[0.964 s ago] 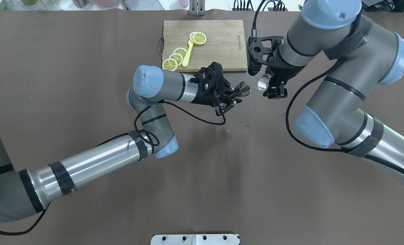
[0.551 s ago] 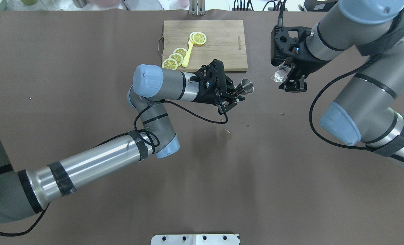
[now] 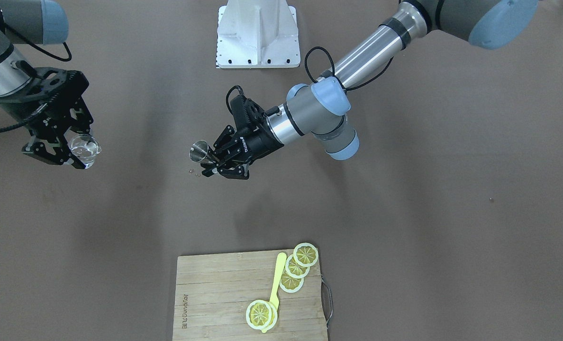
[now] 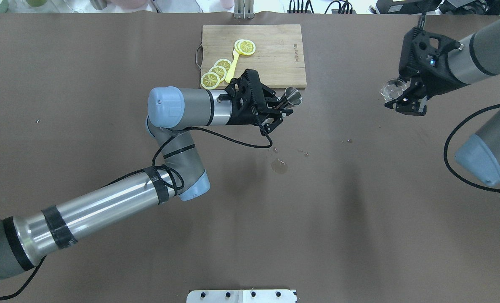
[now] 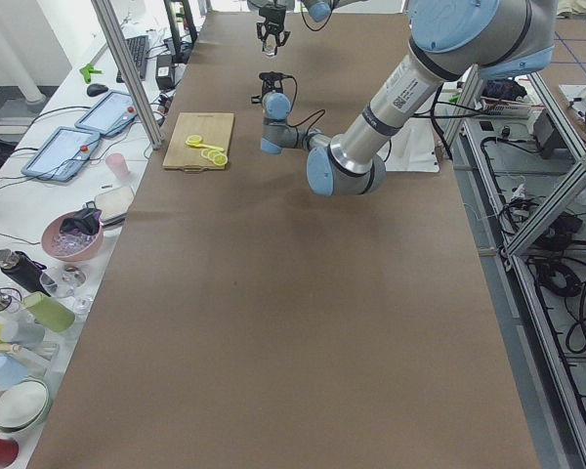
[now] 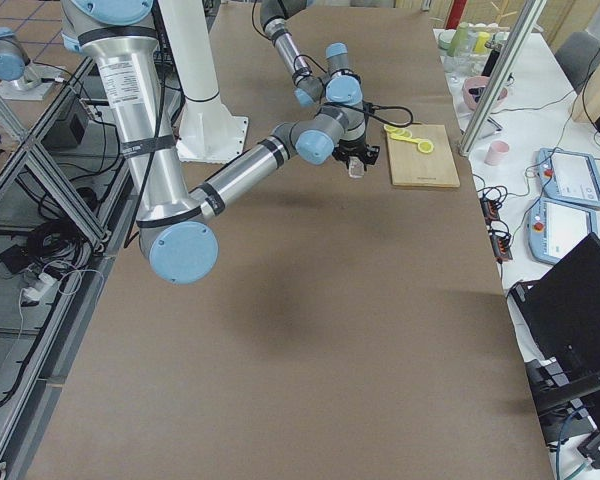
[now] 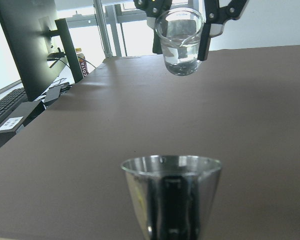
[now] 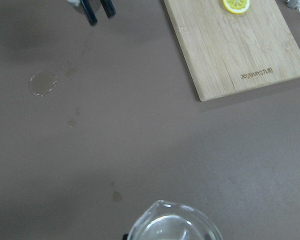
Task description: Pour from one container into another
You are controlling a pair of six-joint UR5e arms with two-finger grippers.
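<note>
**Spatial relation.** The jigger (image 4: 293, 95) is clamped at its narrow waist by the left gripper (image 4: 284, 104). It is held clear of the table, just off the corner of the cutting board (image 4: 271, 46) nearest the robot on its right side. The jigger's long axis appears tilted, with the open mouth leaning away from the left gripper toward the robot's right. The glass cup (image 4: 391, 88) lies in that direction, gripped between the fingers of the right gripper (image 4: 402, 100) and carried in the air well beyond the board's right edge. The wrist view shows the glass cup upright with clear liquid inside. The jigger's interior is not visible.

The two vessels are well apart and each is in its own arm's grip, so any further pour would require closing this gap along the line of the board's near edge. With liquid in the cup, the pour is probably done.

**Counts.**
- One jigger, one glass cup and one cutting board.
- One yellow utensil (image 4: 232, 67) on the board.
- At least four lemon slices (image 4: 218, 71) on the board; the farthest may be two stacked.
- One small puddle (image 4: 279, 166) on the table on the robot's side of the board, with a few droplets near it.
</note>
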